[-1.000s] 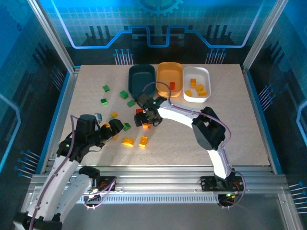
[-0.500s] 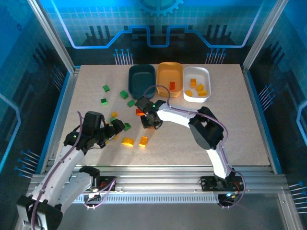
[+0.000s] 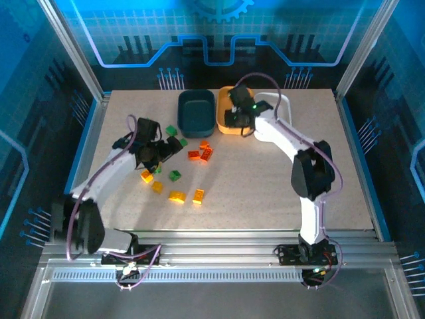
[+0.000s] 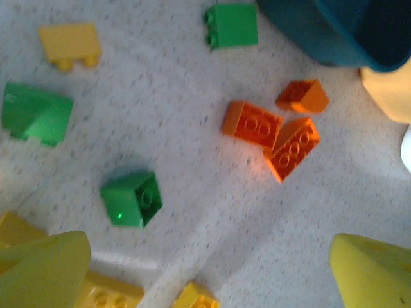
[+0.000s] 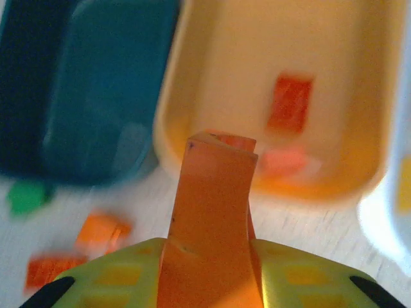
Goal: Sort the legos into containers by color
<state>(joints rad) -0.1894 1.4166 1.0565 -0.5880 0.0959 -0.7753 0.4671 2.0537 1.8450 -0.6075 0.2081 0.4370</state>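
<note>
My right gripper (image 3: 237,118) hangs over the near rim of the orange bin (image 3: 224,109), shut on a red-orange brick (image 5: 215,192). Another red-orange brick (image 5: 290,102) lies inside that bin (image 5: 359,77). The dark teal bin (image 3: 197,113) stands to its left and the white bin (image 3: 285,103) to its right, partly behind the arm. My left gripper (image 3: 166,149) hovers open over the table with nothing between its fingers (image 4: 38,269). Below it lie a green brick (image 4: 131,199) and three red-orange bricks (image 4: 252,123). Yellow bricks (image 3: 176,197) sit nearer the front.
More green bricks (image 4: 231,25) lie close to the teal bin (image 4: 334,29), and a yellow brick (image 4: 69,43) lies to their left. The right half of the table (image 3: 265,193) is bare. An aluminium frame rings the table.
My right gripper rose from the middle of the table to the orange bin, carrying a red-orange brick. My left arm swung away from the front toward the green bricks.
</note>
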